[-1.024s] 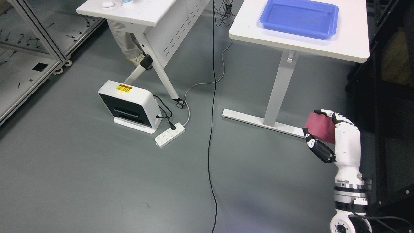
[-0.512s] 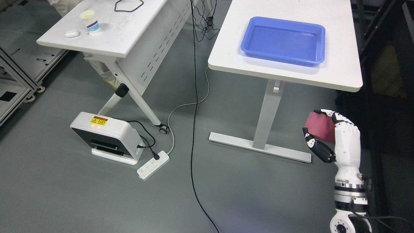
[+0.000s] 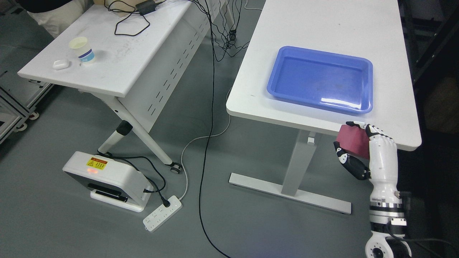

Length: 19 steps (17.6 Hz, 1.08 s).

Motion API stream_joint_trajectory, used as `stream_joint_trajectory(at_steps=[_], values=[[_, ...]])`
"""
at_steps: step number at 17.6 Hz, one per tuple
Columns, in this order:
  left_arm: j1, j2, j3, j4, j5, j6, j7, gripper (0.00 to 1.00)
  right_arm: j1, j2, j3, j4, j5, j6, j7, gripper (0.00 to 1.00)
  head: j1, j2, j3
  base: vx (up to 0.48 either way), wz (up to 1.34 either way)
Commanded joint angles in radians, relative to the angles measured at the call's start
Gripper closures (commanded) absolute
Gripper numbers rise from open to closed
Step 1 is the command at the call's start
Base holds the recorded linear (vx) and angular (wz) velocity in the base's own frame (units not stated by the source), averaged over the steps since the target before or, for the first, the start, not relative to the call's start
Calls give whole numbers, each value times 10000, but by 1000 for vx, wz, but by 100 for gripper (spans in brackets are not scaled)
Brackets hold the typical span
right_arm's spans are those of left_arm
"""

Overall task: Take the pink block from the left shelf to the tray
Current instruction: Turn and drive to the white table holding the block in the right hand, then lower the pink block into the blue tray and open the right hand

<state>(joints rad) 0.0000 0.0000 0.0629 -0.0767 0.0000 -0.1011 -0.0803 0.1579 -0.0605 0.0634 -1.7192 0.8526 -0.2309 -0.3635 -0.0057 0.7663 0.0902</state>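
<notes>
While the right hand [image 3: 362, 150] sits low at the right edge of the view, its glossy white shell and black-jointed fingers are wrapped around the pink block [image 3: 353, 140], so it's gripping that, thumb underneath and fingertips over the top. The block looks matte and soft-edged, a dull rose colour, held just in front of the near edge of the white table [image 3: 322, 32], above the tabletop level as far as I can tell. On that smooth rounded-corner tabletop is the blue tray [image 3: 365, 86], a shallow shiny plastic rectangle with a raised lip, nothing in it. Off to the left there's a second white table [image 3: 118, 68] with a perforated metal panel, a paper cup [image 3: 81, 49] and a small white case [image 3: 60, 64]. Down on the grey floor, a boxy white device [image 3: 107, 177] sits plugged into a power strip [image 3: 162, 213].
</notes>
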Motion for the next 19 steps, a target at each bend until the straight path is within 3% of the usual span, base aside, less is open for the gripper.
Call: stream_joint_trajectory(at_steps=[1, 16, 17, 19], values=[[92, 175, 0, 0, -15, -2, 5, 0, 1, 7, 102, -4, -12, 8, -1, 96, 0, 0, 0, 335, 29], [92, 175, 0, 0, -15, -2, 5, 0, -45, -8, 394, 27, 3, -69, 184, 93, 0, 0, 0, 284, 6], [92, 175, 0, 0, -15, -2, 5, 0, -45, -8, 394, 27, 3, -53, 184, 91, 0, 0, 0, 217, 1], [92, 175, 0, 0, -15, -1, 5, 0, 0, -8, 394, 72, -12, -23, 717, 70, 0, 0, 0, 196, 0]])
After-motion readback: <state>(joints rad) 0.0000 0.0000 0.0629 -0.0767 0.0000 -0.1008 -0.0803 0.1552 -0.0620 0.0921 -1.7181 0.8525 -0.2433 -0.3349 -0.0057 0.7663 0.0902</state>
